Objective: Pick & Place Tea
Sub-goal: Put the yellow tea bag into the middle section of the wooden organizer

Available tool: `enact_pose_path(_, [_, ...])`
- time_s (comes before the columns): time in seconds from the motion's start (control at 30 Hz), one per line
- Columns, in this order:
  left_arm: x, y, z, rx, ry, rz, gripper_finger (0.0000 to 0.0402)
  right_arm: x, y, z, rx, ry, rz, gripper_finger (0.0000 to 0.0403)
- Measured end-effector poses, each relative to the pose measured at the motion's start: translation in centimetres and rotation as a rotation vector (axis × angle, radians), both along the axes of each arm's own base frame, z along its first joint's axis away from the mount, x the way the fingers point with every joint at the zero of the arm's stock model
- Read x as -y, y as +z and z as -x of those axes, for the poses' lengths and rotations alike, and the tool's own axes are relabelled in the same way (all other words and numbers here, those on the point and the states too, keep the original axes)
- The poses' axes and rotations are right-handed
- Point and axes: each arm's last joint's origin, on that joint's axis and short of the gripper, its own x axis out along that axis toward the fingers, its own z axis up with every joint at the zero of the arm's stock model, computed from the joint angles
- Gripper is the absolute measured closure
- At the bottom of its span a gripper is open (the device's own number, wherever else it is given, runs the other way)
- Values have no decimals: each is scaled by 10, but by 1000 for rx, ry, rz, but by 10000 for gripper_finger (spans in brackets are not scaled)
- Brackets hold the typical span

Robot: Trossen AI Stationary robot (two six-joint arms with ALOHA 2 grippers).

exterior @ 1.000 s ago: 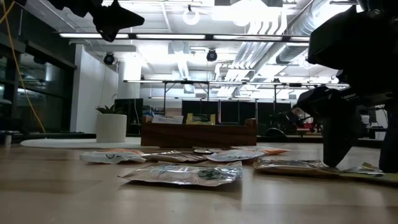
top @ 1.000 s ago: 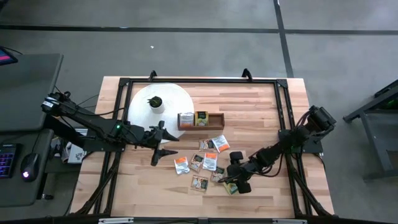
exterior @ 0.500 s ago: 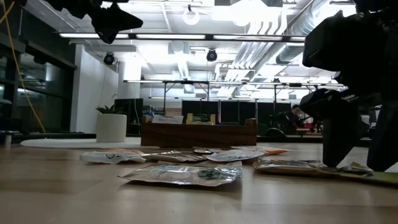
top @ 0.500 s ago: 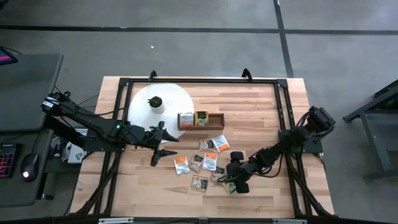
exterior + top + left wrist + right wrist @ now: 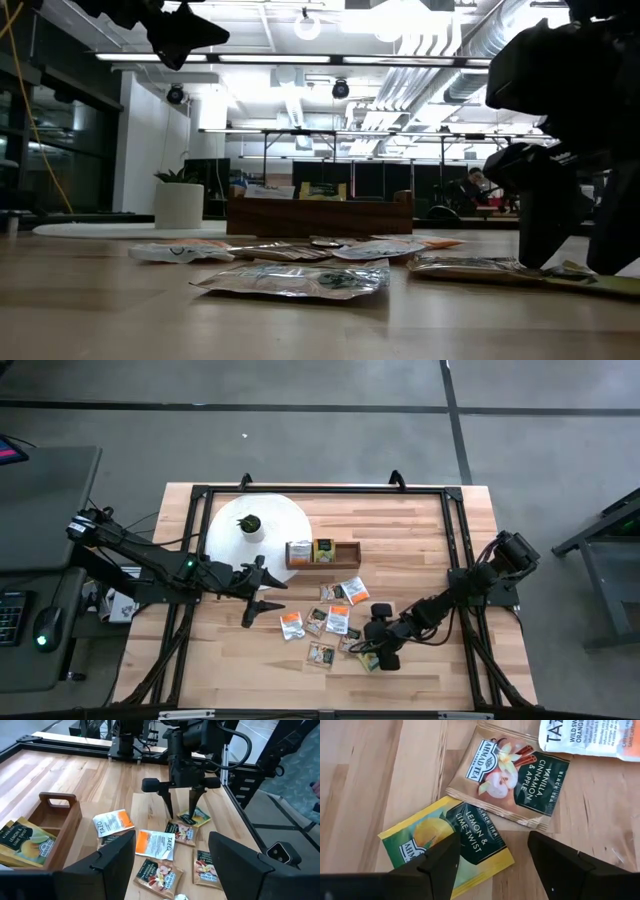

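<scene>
Right hand (image 5: 181, 811) down over the yellow-and-green flat lemon tea sachet (image 5: 447, 847), at the near edge of the scattered sachets on the pale wooden surface (image 5: 420, 530); fingers spread astride it, holding nothing. Best pinched by one edge, clear of the brownish vanilla sachet (image 5: 512, 775) touching it. Left hand (image 5: 262, 593) hovering part open, empty.
</scene>
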Motion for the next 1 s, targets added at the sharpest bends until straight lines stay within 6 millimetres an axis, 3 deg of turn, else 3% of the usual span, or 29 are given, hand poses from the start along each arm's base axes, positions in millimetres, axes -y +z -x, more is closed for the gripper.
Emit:
enact_pose_path(0.53, [0,0,0,0,1,0,154,1,0,0,-2,-64,-7,251])
enact_pose_path(1.0, [0,0,0,-1,-5,6,154,0,0,-1,-6,-110,-53,391])
